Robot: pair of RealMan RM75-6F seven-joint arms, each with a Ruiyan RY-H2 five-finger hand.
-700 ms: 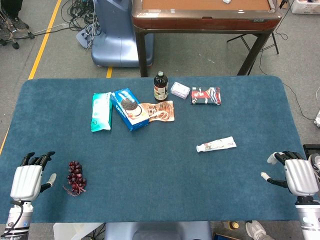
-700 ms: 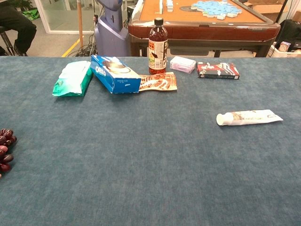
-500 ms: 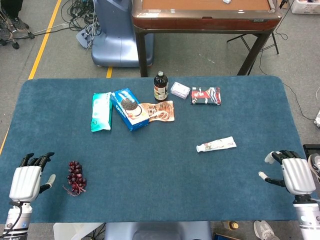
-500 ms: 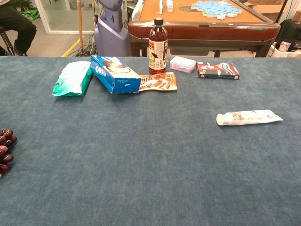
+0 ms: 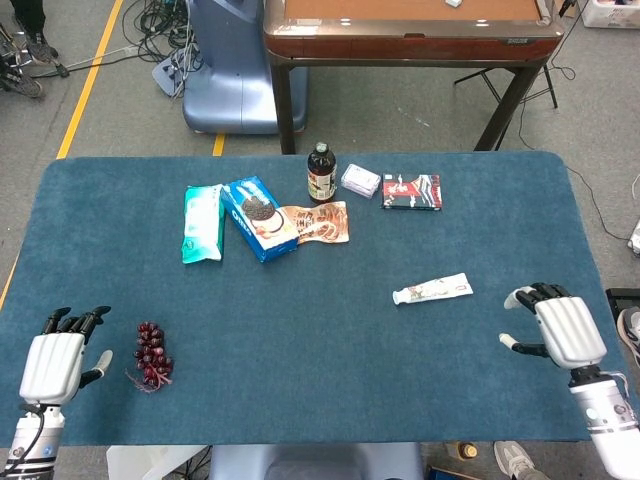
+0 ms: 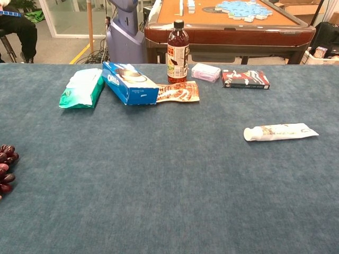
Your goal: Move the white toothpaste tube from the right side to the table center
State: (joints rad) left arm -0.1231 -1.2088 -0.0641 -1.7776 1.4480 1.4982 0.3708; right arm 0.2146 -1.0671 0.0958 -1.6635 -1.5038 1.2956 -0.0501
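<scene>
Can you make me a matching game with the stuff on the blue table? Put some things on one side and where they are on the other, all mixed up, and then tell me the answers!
Things:
1. white toothpaste tube
2. bunch of dark red grapes
3. dark glass bottle with a black cap
4. blue cardboard Oreo cookie box

Places:
A. standing upright at the far edge of the table
B. lying flat on the right side, cap end pointing to the centre
C. near the robot's left hand
D. between the teal packet and the brown snack bag

Right pairs: 1-B, 2-C, 3-A, 4-D
</scene>
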